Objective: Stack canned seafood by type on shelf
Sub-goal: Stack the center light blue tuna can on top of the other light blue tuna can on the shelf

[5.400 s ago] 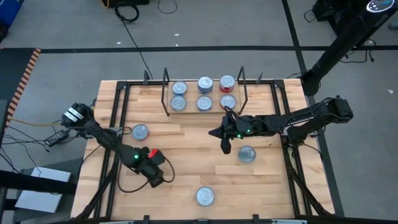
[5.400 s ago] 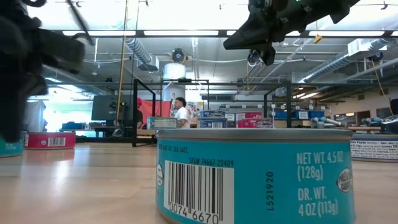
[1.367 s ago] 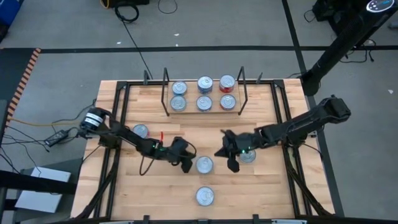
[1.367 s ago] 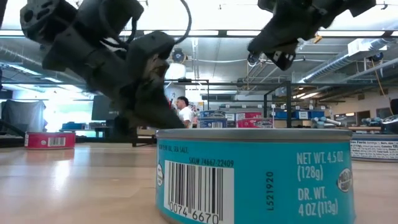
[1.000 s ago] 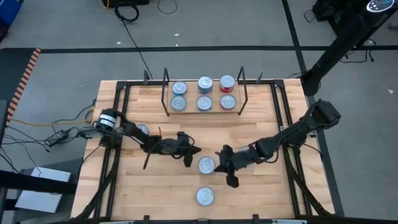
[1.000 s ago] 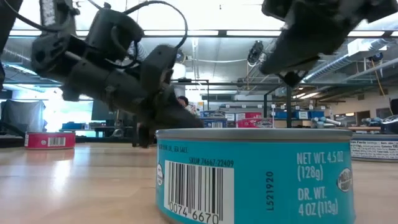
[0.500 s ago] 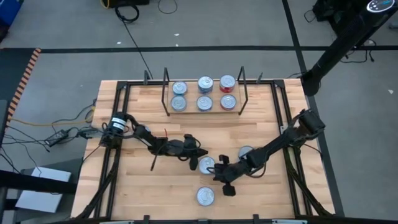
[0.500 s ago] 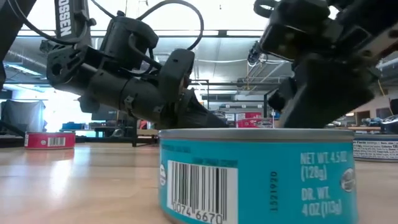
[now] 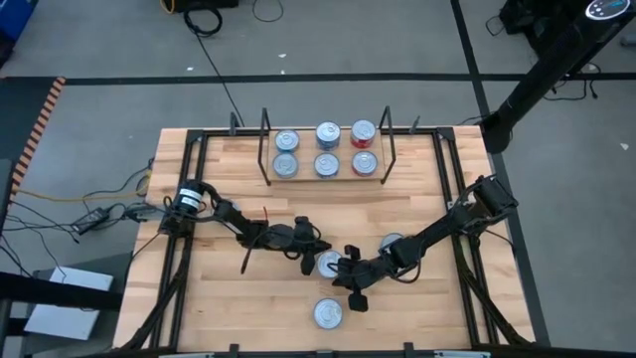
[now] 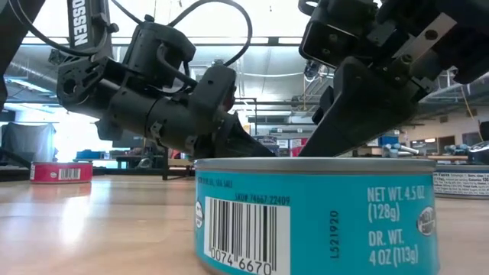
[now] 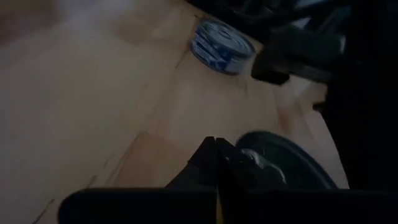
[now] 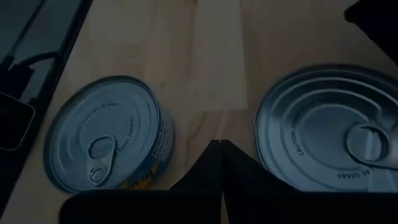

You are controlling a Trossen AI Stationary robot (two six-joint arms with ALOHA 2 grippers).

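Observation:
A silver-lidded tin [image 9: 328, 264] lies flat on the table's middle, also seen as the tin [image 12: 329, 130] and the tin [image 11: 280, 165]. My left gripper [image 9: 316, 249], shut, lies low at its far-left rim. My right gripper [image 9: 345, 276], shut, points down at the bare wood by its near-right side, between it and a blue tin [image 9: 328, 313] that is closer to the front edge. That blue tin [image 10: 313, 214] fills the low view. The shelf [image 9: 305, 167] at the far side carries several tins, one of them red [image 9: 363, 131]. My left gripper comes in nearly level from the table's left, its shut fingertips [image 11: 216, 152] right beside the middle tin's rim [image 11: 244, 149]. Whether they touch the rim, I cannot tell. The tin rests flat on the wood.
Another tin [image 9: 393, 242] lies partly under my right arm. A red tin [image 10: 61, 172] stands far off at the table's left. Black frame rails [image 9: 189, 189] run along both sides. Bare wood lies left and right of the front tin.
My left gripper has crept toward the table's right, up to the middle tin. My right gripper has come down and gone toward the table's front edge, to the middle tin's near-right rim. Both stay shut. The middle tin has come there from the table's left.

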